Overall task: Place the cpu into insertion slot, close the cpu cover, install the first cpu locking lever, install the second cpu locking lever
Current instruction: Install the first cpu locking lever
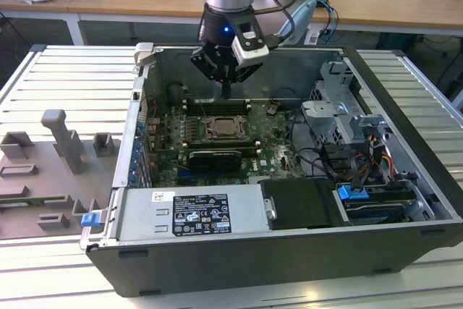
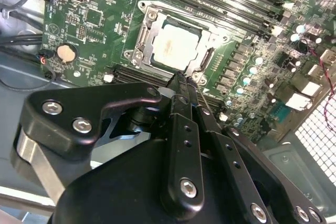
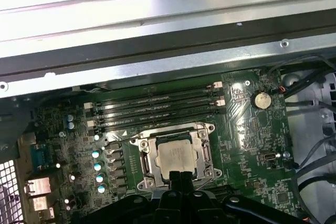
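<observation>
The cpu, a pale silver square, lies flat in the insertion slot on the green motherboard. The cpu cover, a silver frame, lies down flat around the chip. My gripper hangs above the board, over the memory slots just behind the socket. In both wrist views its black fingers are pressed together with nothing between them, and their tips point at the socket's near edge. The gripper is apart from the chip and the cover.
Long black memory slots run beside the socket. A black graphics card and a grey power supply sit in front of it. Cables and a drive cage crowd the exterior view's right. Grey fixtures stand outside the case.
</observation>
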You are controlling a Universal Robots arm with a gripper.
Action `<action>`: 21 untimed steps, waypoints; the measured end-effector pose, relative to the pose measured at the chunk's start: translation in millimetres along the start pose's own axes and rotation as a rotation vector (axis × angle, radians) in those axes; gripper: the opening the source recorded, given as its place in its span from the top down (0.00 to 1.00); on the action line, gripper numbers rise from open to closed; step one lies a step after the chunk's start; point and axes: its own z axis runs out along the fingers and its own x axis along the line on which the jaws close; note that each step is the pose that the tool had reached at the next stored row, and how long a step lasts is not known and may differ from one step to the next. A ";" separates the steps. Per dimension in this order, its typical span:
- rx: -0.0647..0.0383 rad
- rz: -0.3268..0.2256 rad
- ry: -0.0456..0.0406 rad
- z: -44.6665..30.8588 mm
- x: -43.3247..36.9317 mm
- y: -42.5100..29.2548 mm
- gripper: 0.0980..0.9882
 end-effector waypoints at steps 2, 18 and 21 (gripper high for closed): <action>0.000 -0.008 0.0001 0.1 1.5 -0.2 0.99; -0.015 -0.273 0.0059 5.7 3.9 -0.7 0.99; -0.015 -0.288 0.0060 5.8 4.2 -0.7 0.99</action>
